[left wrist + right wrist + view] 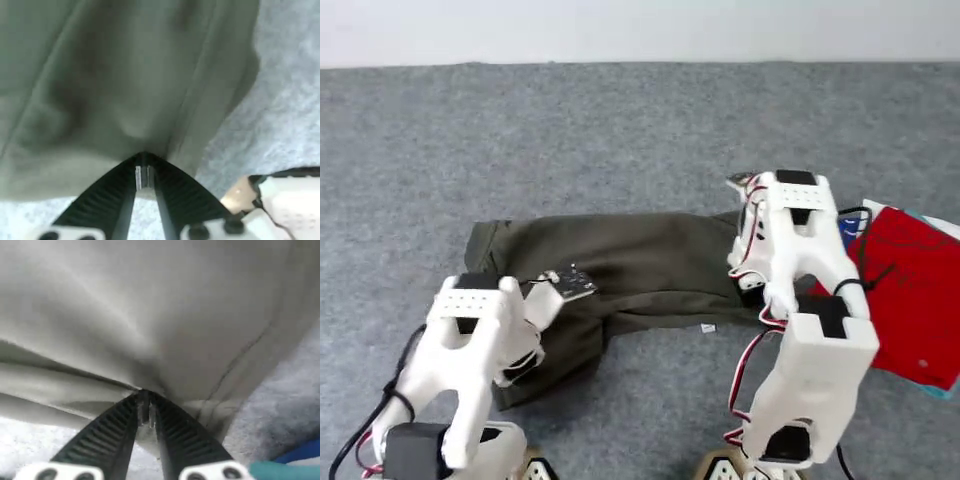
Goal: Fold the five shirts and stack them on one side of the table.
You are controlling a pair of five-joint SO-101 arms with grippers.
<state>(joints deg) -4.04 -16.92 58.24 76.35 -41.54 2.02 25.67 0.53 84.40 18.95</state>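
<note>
— Where is the olive shirt (pixel 640 265)?

— It lies across the middle of the table (pixel 620 120). It is spread sideways and rumpled, and one part hangs toward the near edge, under the left arm (pixel 470 340).

— What does the left gripper (pixel 144 161) hold?

— Its jaws are pressed together on a fold of the olive shirt. The cloth is pinched right at the tips. Beside the shirt's edge I see the grey table.

— And the right gripper (pixel 143 399)?

— The same. Its jaws are clamped on a ridge of the olive cloth, close to a seam.

— How do the arms stand, seen from above?

— The left arm is over the shirt's near left end. The right arm (pixel 800 300) is over its right end.

— Is there something more on the table?

— Yes, a red shirt (pixel 910 290) lies flat at the right side, just beside the right arm. A blue thing (pixel 848 232) shows at its far edge. I cannot tell if the red shirt touches the olive one, because the arm covers that place.
</note>
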